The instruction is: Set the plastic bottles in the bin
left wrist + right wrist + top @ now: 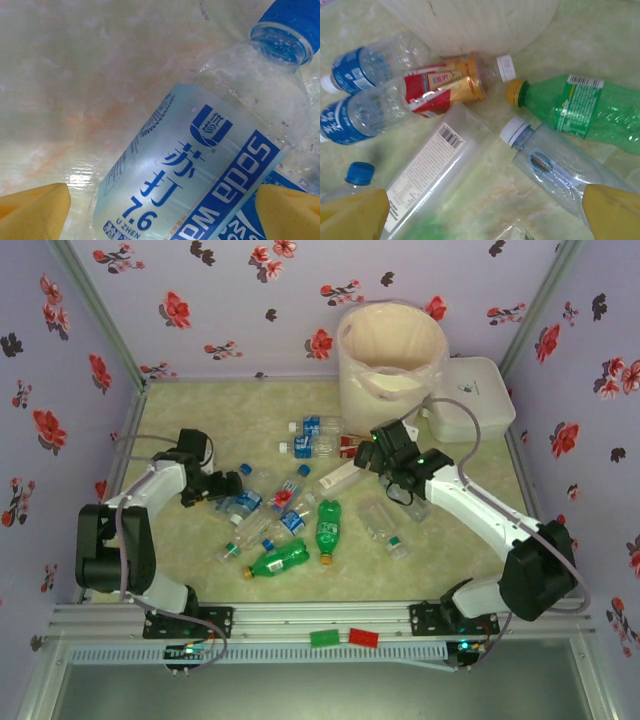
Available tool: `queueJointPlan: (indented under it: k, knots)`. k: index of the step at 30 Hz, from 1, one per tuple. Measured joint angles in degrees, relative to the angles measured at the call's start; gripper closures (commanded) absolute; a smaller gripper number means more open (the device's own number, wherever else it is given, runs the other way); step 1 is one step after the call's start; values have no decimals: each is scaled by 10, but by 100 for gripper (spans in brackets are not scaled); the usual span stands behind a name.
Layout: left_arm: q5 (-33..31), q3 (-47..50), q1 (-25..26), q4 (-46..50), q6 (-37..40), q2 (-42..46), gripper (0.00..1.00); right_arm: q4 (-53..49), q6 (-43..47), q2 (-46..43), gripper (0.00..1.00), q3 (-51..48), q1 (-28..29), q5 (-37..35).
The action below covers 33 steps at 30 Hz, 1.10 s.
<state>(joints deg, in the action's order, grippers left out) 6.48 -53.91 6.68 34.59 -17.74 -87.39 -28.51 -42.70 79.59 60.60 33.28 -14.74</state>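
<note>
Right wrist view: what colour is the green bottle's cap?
Yellow-orange cap on the green bottle, clearest in the right wrist view.

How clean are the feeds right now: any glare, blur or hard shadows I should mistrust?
Top external: even soft light, faint shadows, bottles small but distinct. Left wrist: soda-water bottle label crisp, one white glare patch on the table, left claw fingertips blurred at the lower corners. Right wrist: green bottle and barcode label fairly sharp, right claw fingertips blurred.

A marbled green table (200,410) carries scattered plastic bottles (280,558), the bin (365,380) and a white box (475,390).
</note>
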Motion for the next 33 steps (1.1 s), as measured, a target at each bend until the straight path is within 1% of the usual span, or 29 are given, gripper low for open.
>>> queueJointPlan:
  k: [2, 5, 11, 18, 23, 27, 29, 33]
  knots:
    - [3, 0, 0, -5, 0, -7, 8, 16, 0, 5, 0, -19, 0, 8]
    - [1, -8, 0, -7, 0, -27, 15, 35, 0, 11, 0, -35, 0, 21]
    - [-11, -21, 0, -13, -1, -61, 22, 71, -9, 35, 0, -38, -4, 59]
    - [-28, -26, -1, -17, -1, -75, 31, 110, -24, 67, 0, -38, -4, 97]
    - [-39, -26, -3, -22, 3, -75, 45, 118, -24, 65, 0, -38, -4, 86]
    - [-44, -30, -3, -26, 4, -75, 62, 115, -24, 47, 0, -47, -7, 60]
    - [-46, -35, -3, -25, 7, -75, 64, 104, -24, 35, 0, -51, -17, 47]
    - [-50, -52, -3, -22, 10, -73, 65, 89, -19, 5, 0, -64, -68, 41]
